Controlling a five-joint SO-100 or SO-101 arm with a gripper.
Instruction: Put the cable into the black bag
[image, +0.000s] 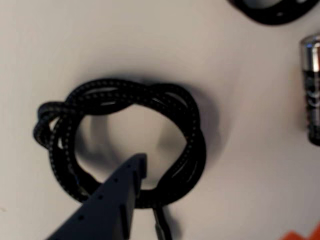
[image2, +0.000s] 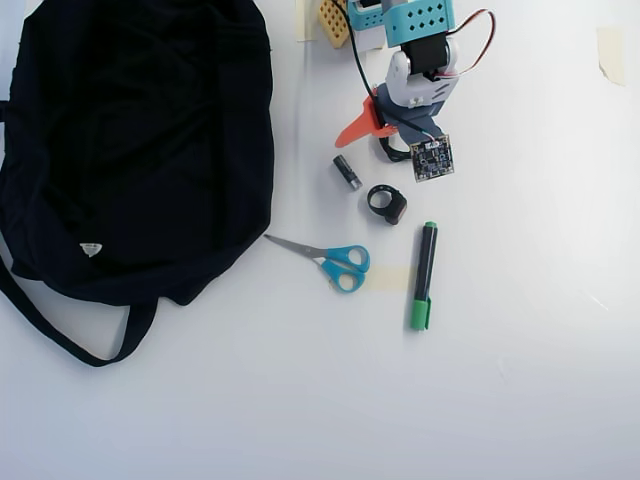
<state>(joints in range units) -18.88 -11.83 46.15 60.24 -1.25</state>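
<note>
From where I stand nothing is bagged yet: the cable (image: 125, 135) lies coiled on the table (image2: 520, 380) beneath the open pincer (image2: 385, 135), and the black bag (image2: 130, 150) waits at nine o'clock.

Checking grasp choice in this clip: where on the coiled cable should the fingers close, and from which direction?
Grip the cable across one side of its ring, coming straight down from above. It lies flat on the table as a loose coil with an open centre, so one finger can drop inside the loop and the other outside. In the wrist view a blue finger already sits inside the ring near its lower strands, a sensible bundle to pinch.
</note>
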